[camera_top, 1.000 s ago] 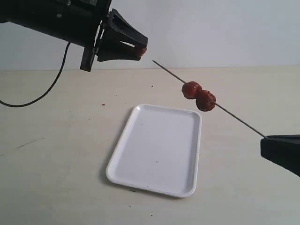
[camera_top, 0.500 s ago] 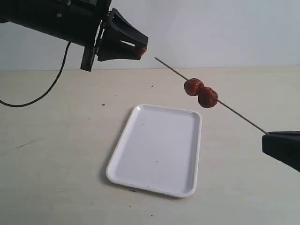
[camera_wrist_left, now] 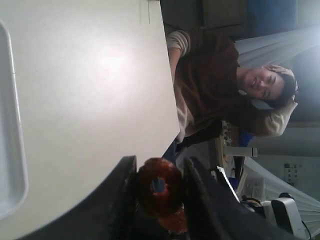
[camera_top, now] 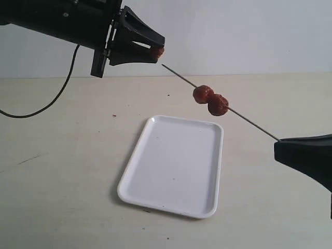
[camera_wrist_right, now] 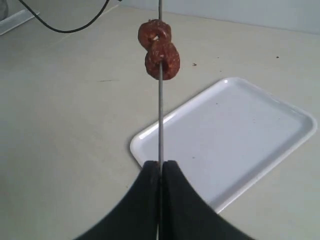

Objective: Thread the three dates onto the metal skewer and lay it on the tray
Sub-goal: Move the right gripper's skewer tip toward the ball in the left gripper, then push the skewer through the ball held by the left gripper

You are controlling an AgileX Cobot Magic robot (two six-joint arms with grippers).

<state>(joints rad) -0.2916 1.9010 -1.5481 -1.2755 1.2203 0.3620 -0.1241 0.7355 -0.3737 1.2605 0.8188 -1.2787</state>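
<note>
My right gripper point(camera_top: 280, 141) point(camera_wrist_right: 160, 164) is shut on the lower end of the metal skewer point(camera_top: 244, 116) point(camera_wrist_right: 160, 120), which slants up and to the left. Two dates point(camera_top: 210, 99) point(camera_wrist_right: 159, 47) sit side by side on it near its middle. The skewer's tip reaches close to the third date point(camera_top: 157, 52) point(camera_wrist_left: 160, 186), a pierced red-brown ring held high in the air. My left gripper point(camera_top: 156, 51) point(camera_wrist_left: 159, 184) is shut on that date. The white tray point(camera_top: 174, 166) point(camera_wrist_right: 240, 135) lies flat on the table below, with nothing on it.
A black cable point(camera_top: 49, 101) curves over the table at the left. A person point(camera_wrist_left: 225, 90) sits beyond the table's edge in the left wrist view. Small dark crumbs point(camera_top: 167, 95) dot the beige tabletop.
The right gripper has pushed the skewer up and to the left, so its tip now nearly meets the date in the left gripper. The left arm has hardly moved.
</note>
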